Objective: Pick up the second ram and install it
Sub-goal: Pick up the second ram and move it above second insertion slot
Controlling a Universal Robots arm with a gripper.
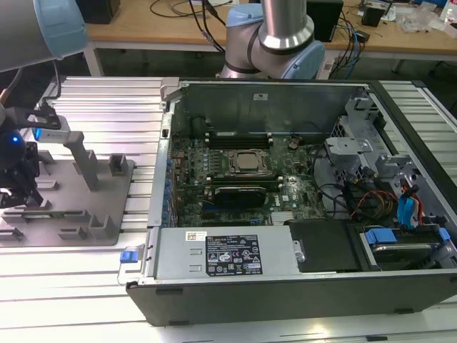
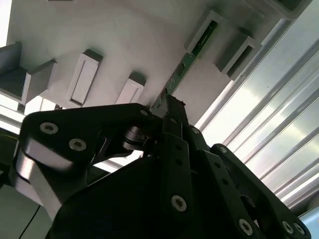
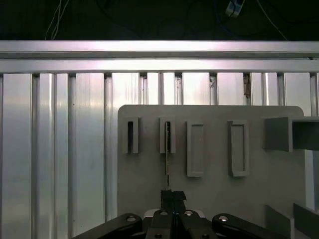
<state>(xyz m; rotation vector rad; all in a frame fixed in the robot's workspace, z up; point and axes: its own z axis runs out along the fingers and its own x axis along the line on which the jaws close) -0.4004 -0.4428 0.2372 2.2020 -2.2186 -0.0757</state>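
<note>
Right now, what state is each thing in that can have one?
second ram: on edge over the fixture plate, far end in a grey block, near end below the jaws.
gripper: jaws shut, empty.
computer case: open, side panel off, motherboard exposed.
</note>
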